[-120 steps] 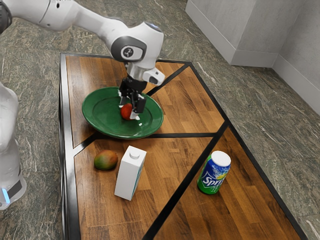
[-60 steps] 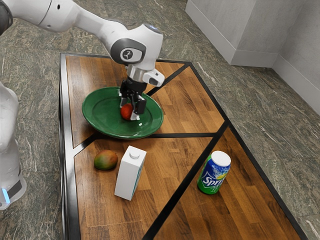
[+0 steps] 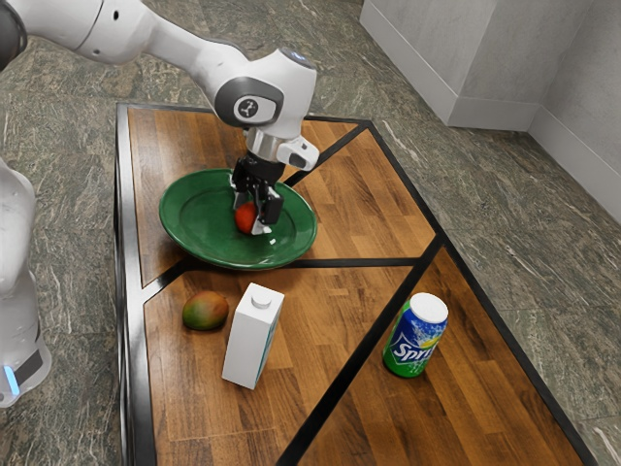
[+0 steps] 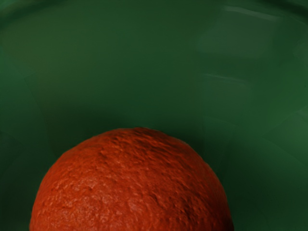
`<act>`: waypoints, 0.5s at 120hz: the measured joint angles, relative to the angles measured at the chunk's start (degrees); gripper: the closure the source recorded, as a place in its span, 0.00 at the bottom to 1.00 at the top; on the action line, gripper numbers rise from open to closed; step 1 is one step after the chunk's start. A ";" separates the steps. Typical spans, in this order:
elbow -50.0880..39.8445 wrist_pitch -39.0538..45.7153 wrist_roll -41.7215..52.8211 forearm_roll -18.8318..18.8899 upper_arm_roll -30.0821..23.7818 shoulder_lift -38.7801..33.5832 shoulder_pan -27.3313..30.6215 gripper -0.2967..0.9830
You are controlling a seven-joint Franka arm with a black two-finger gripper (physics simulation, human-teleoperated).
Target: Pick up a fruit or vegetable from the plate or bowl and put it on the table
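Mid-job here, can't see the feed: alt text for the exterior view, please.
The claw is down at a round red-orange fruit on a green plate. Nearer the camera on the wooden table, from the view's left to right: a mango-like fruit, a white carton and a Sprite can.

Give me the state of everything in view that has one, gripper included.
Gripper: open around the red fruit
Red fruit: not yet gripped, resting on the plate
Plate: right side up, on the table
Mango: lying on the table
Carton: upright, cap on
Sprite can: upright; opened or sealed, can't tell
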 joint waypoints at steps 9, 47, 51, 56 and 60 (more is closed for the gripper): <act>0.00 -0.02 -0.02 0.01 0.02 -0.01 0.00 0.36; 0.01 0.02 -0.18 0.18 0.05 0.00 -0.01 0.46; 0.01 0.03 -0.22 0.21 0.05 0.00 -0.01 0.47; 0.01 0.03 -0.37 0.25 0.05 0.00 -0.01 0.48; 0.01 0.04 -0.52 0.30 0.03 0.02 -0.01 0.49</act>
